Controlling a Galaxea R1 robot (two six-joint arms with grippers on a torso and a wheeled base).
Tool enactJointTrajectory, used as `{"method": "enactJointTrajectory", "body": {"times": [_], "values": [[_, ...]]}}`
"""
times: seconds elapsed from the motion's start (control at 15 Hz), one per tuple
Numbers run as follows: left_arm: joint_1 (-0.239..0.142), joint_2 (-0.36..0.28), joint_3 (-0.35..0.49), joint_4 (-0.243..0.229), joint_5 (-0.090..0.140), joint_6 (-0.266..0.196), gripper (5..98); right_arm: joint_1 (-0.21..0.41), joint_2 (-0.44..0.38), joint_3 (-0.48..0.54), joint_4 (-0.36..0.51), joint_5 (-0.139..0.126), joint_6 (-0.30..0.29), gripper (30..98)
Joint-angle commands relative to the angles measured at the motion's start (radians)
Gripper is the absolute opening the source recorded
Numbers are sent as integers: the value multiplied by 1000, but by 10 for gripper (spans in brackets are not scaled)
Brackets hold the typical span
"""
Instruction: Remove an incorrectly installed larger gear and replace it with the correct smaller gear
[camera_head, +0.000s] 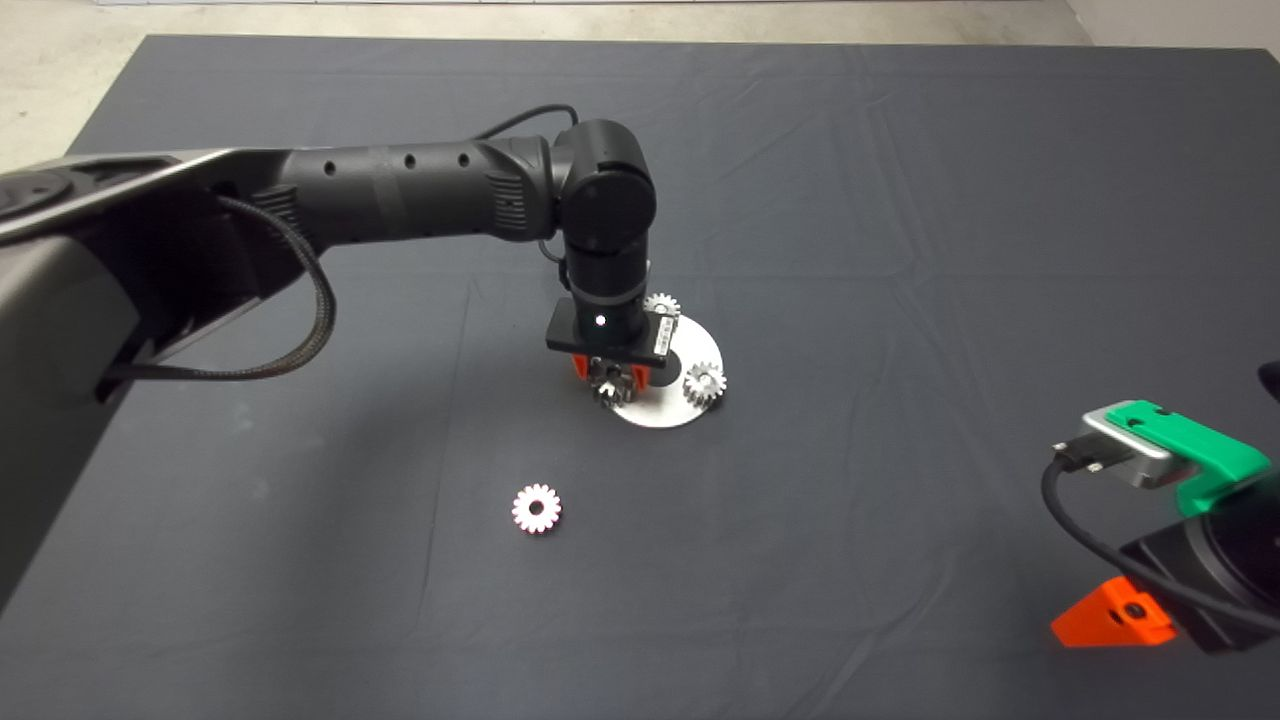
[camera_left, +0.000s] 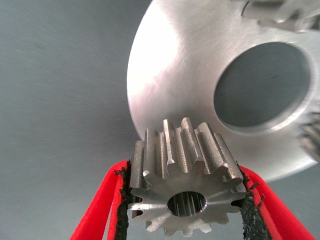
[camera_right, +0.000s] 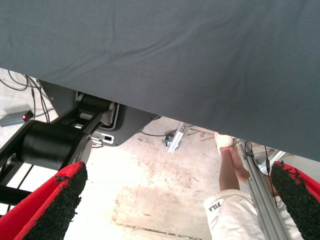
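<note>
A: What sits on the round silver plate (camera_head: 700, 345)?

B: Two small silver gears: one (camera_head: 661, 304) at its far edge, partly hidden behind the left wrist, and another (camera_head: 705, 381) at its right edge. The plate has a large round hole (camera_left: 262, 85) through it, and the dark mat (camera_head: 900, 250) shows through that opening.

A: And the larger gear (camera_left: 185, 187)?

B: It is clamped between the black pads of the left gripper (camera_head: 611, 374), at the plate's near-left edge. In the left wrist view its teeth press against both pads, its centre hole faces the camera, and it overlaps the plate's rim. I cannot tell whether it is touching the plate or raised off it.

A: Where is the smaller gear (camera_head: 537, 508)?

B: Flat on the mat, pale face up, well apart from the plate and nearer the camera, to the left of the gripper.

A: The right gripper (camera_head: 1150, 560)?

B: Parked at the lower right edge, fingers (camera_right: 50, 210) spread apart, holding nothing. Its wrist view shows the floor and a person's leg (camera_right: 227, 170).
</note>
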Motion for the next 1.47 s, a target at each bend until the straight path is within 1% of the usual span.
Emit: {"method": "enactJointTrajectory", "body": {"times": [0.0, 0.27, 0.4, 0.67, 0.8, 1.0, 1.4], "values": [[-64, -4, 3, -19, 2, 0, 436, 15, -3, 5, 34, -57, 0, 969], [-76, -11, 13, -69, 5, 5, 435, 15, -5, 5, 34, -57, 0, 969], [-77, -39, 35, -83, 5, 0, 435, 15, -5, 5, 34, -57, 0, 969], [-76, -135, 107, -86, 3, -7, 433, 15, -5, 5, 32, -57, 0, 969], [-75, -159, 143, -88, 5, -16, 433, 15, -5, 4, 32, -57, 0, 969], [-74, -195, 199, -83, 5, -16, 433, 15, -1, 3, 32, -57, 0, 969], [-66, -248, 211, -74, 3, -13, 431, 15, -1, 4, 32, -57, 0, 969]]}}
